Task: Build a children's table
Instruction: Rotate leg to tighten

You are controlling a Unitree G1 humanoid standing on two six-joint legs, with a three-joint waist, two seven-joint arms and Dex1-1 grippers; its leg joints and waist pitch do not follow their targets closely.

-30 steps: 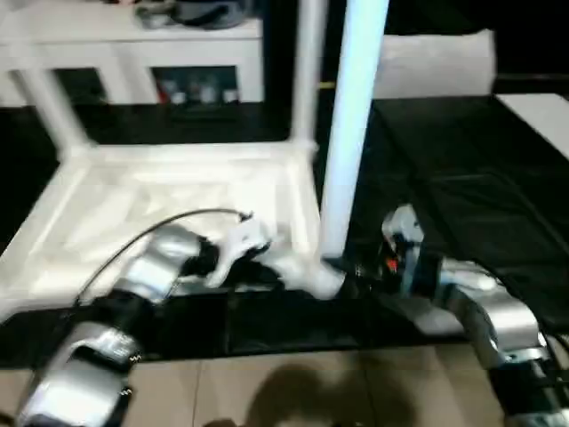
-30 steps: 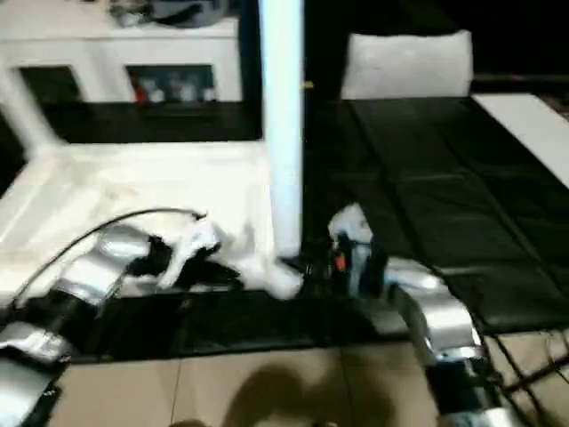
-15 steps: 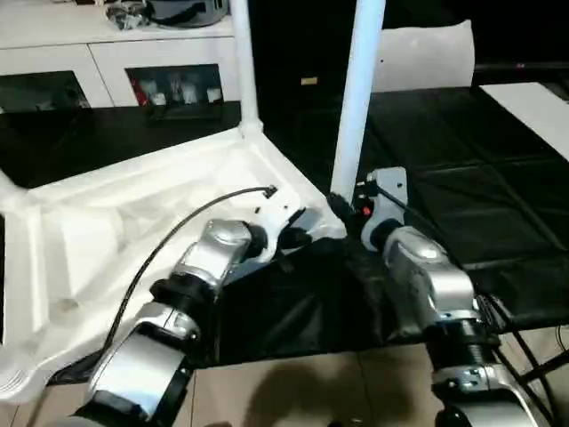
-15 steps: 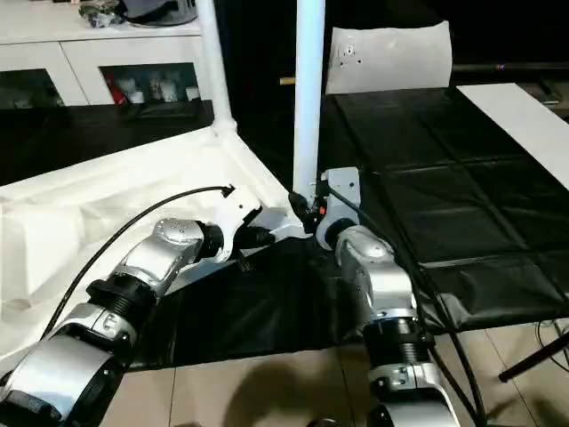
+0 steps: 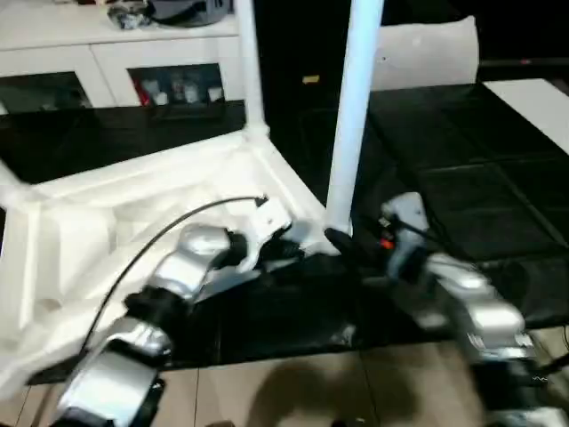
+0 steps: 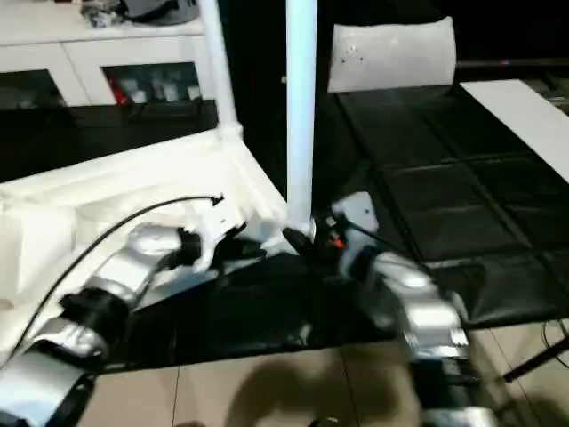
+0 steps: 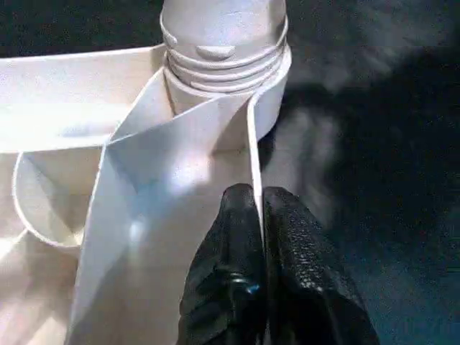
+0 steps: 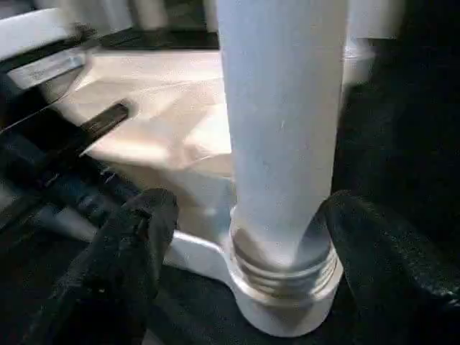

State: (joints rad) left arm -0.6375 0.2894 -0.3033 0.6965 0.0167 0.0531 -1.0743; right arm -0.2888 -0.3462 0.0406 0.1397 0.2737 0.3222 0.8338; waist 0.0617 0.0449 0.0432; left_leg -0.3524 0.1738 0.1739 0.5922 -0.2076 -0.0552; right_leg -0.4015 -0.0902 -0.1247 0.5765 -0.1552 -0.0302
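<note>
While left pincer (image 7: pixel 260 237) pinches tabletop (image 7: pixel 144 187) rib, leg (image 8: pixel 280 144) between spread right pincer (image 8: pixel 244 237) fingers.

upturned white tabletop (image 5: pixel 133 213), legs (image 5: pixel 353 116) upright

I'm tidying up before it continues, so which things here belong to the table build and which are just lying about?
Belongs to the job:
white plastic upturned tabletop
white tubular leg in the near corner socket
second white leg at the far corner

Just lying about:
white glass-door cabinet
black-covered work table
</note>
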